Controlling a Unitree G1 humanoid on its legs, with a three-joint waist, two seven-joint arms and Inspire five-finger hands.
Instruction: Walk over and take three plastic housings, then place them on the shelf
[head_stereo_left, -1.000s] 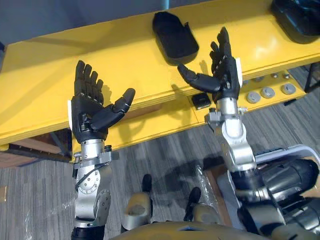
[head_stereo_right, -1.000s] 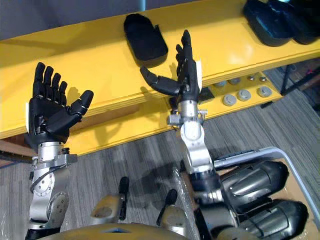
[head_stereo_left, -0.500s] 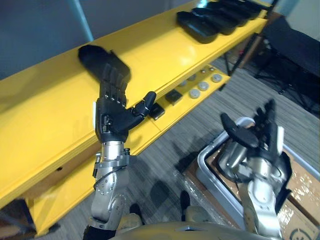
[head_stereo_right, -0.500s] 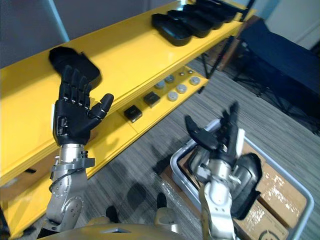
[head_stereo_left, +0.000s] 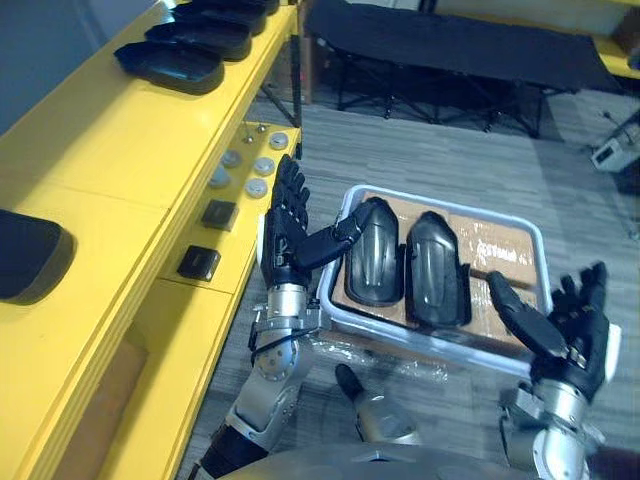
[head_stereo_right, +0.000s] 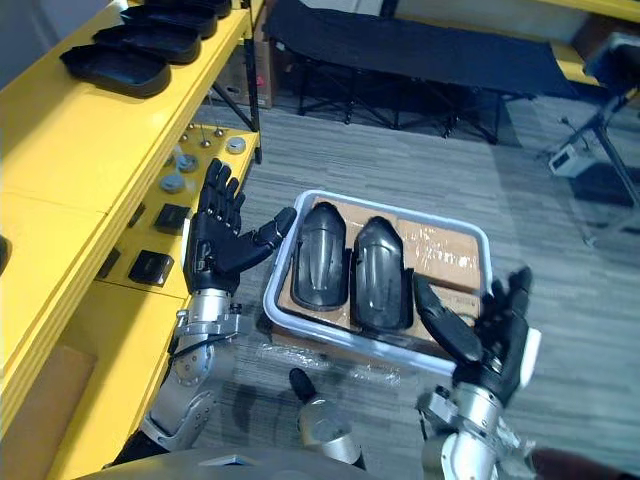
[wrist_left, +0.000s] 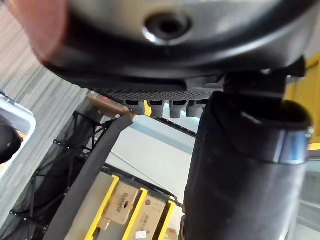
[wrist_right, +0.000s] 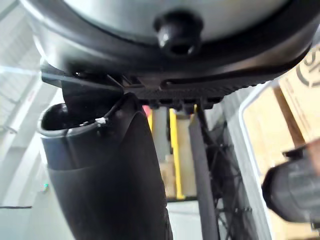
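On my screen the grey tray (head_stereo_left: 543, 265) sits on the floor (head_stereo_left: 420, 160) just right of centre, lined with cardboard (head_stereo_left: 500, 250). 2 dark plastic housings lie in it side by side, long axes running 12 to 6 o'clock: the left housing (head_stereo_left: 372, 255) and the right housing (head_stereo_left: 435, 268), close together, possibly touching along their inner edges.

The left hand (head_stereo_left: 285, 240) is raised at the tray's 9 o'clock side, palm toward the tray, fingers (head_stereo_left: 292, 195) straight and slightly apart, holding nothing. Its thumb reaches across the tray's rim toward the 12 o'clock end of the left housing; I cannot tell whether it touches.

The right hand (head_stereo_left: 565, 325) hangs off the tray's 4 o'clock corner, palm toward the tray, fingers spread and thumb out, empty, clear of both housings.

The yellow shelf (head_stereo_left: 110, 150) runs along the 9 to 11 o'clock side. A row of housings (head_stereo_left: 190, 62) lies on its top at 11 o'clock, and a single housing (head_stereo_left: 30, 255) sits at 9 o'clock, cut off by the frame edge. On the shelf's lower ledge, near the left hand, are silver discs (head_stereo_left: 250, 175) and 2 black blocks (head_stereo_left: 200, 262). A dark folding cot (head_stereo_left: 450, 45) stands at 12 o'clock, well beyond the tray.
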